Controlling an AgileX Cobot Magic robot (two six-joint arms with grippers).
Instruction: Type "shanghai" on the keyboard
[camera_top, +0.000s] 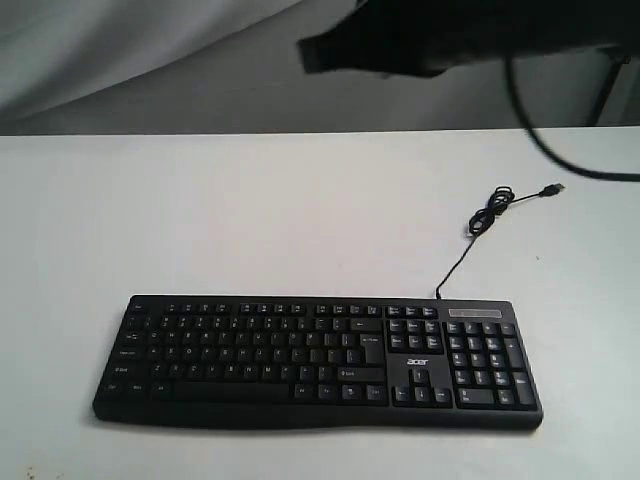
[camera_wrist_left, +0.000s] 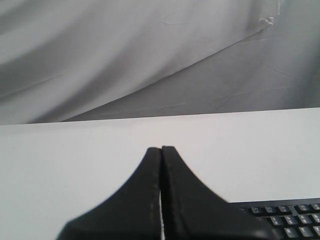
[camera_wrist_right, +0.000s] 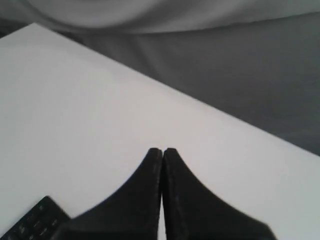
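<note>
The wide black keyboard (camera_top: 318, 362) with white legends and an "acer" logo lies along the near side of the white table (camera_top: 250, 220). Its thin black cable (camera_top: 480, 230) runs back to a loose USB plug. My left gripper (camera_wrist_left: 161, 148) is shut and empty, raised above bare table, with a corner of the keyboard (camera_wrist_left: 286, 220) beside it. My right gripper (camera_wrist_right: 162, 149) is also shut and empty above bare table, with another keyboard corner (camera_wrist_right: 31, 224) at the edge of its view. Neither gripper touches a key.
A blurred dark arm part (camera_top: 400, 45) with a black hose (camera_top: 545, 150) hangs over the back right of the table. Grey cloth (camera_top: 150, 50) drapes behind the table's far edge.
</note>
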